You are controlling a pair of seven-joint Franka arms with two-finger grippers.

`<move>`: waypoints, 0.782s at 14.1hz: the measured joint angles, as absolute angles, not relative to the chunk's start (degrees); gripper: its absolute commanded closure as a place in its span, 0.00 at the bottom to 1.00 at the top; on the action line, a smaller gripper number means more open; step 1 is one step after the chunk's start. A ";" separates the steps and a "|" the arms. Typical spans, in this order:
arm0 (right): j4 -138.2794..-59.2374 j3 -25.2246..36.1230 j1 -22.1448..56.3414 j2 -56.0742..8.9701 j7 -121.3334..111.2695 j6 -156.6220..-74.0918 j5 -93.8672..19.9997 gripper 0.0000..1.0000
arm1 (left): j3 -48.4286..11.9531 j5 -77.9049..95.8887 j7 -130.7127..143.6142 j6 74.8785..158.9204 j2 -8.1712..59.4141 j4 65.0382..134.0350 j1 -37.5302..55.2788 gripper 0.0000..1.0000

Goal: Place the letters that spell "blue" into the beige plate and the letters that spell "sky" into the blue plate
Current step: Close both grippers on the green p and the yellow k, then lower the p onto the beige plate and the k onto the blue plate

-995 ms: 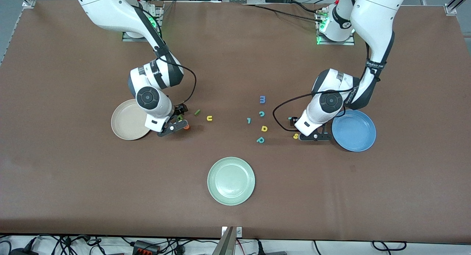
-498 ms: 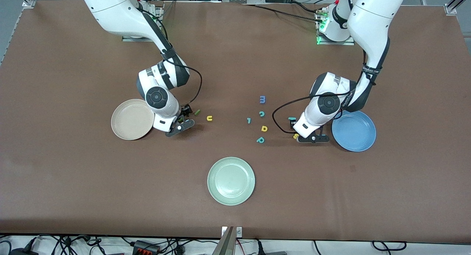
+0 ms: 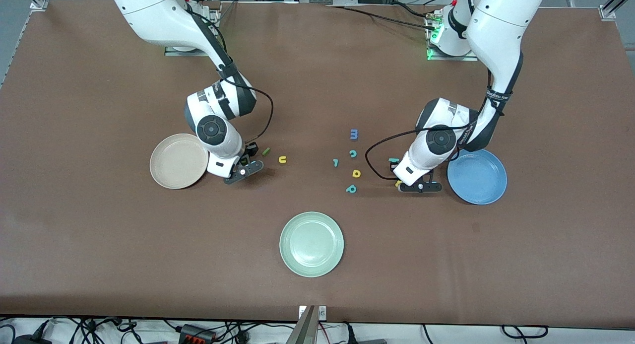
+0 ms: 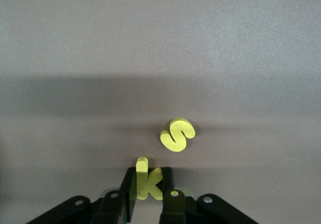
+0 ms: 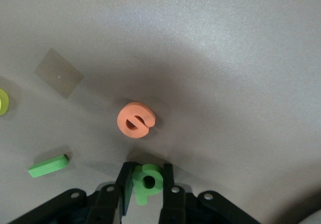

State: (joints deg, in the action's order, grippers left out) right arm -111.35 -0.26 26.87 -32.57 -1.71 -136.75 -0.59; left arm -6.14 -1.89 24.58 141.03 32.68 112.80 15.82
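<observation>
Left gripper [image 4: 148, 196] by the blue plate [image 3: 477, 176], fingers [image 4: 129, 191] pinching yellow k [image 4: 147, 183], s [image 4: 177, 134] just ahead; right gripper [image 5: 145, 196] by the beige plate [image 3: 178, 161], fingers grasping green b [image 5: 146, 180], orange e [image 5: 136, 120] near.

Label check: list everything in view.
plates: 3; beige plate, right arm's end; blue plate, left arm's end; pale green plate, nearest front camera.
blue-word letters: 4; green b, orange e, green l, yellow u near beige plate.
sky-word letters: 3; yellow k, yellow s, teal y near blue plate.
other letters: 5; blue m, teal c, teal hook, yellow a-shape, teal loop, mid-table.
table: 1, brown.
right gripper: shut on green b, beside beige plate.
left gripper: shut on yellow k, beside blue plate.
</observation>
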 measured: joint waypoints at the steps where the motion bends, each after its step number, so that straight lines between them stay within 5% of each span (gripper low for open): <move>1: -111.33 -0.25 26.87 -32.56 -1.71 -136.76 -0.59 0.88 | -5.96 -1.89 24.59 139.96 32.50 112.71 15.77 0.83; 5: -110.21 0.88 25.06 -30.77 -1.69 -133.84 -0.59 0.88 | -3.76 -1.97 23.77 129.39 28.95 109.56 13.53 0.83; 9: -109.84 1.58 13.57 -24.66 -4.51 -124.62 -0.58 0.88 | -3.31 -7.26 16.09 121.31 27.11 105.87 5.92 0.83; 10: -110.07 1.60 10.85 -24.01 -5.31 -123.32 -0.58 0.88 | -3.27 -8.13 13.36 121.14 27.16 105.79 3.69 0.71; 11: -110.57 1.60 8.72 -23.85 -5.62 -122.64 -0.58 0.88 | -3.22 -8.40 10.60 121.14 27.39 105.84 1.58 0.35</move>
State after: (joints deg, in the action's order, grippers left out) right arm -110.57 1.60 8.72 -23.85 -5.62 -122.64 -0.58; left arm -3.22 -8.40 10.60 121.14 27.39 105.84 1.58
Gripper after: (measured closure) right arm 0.722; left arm 0.758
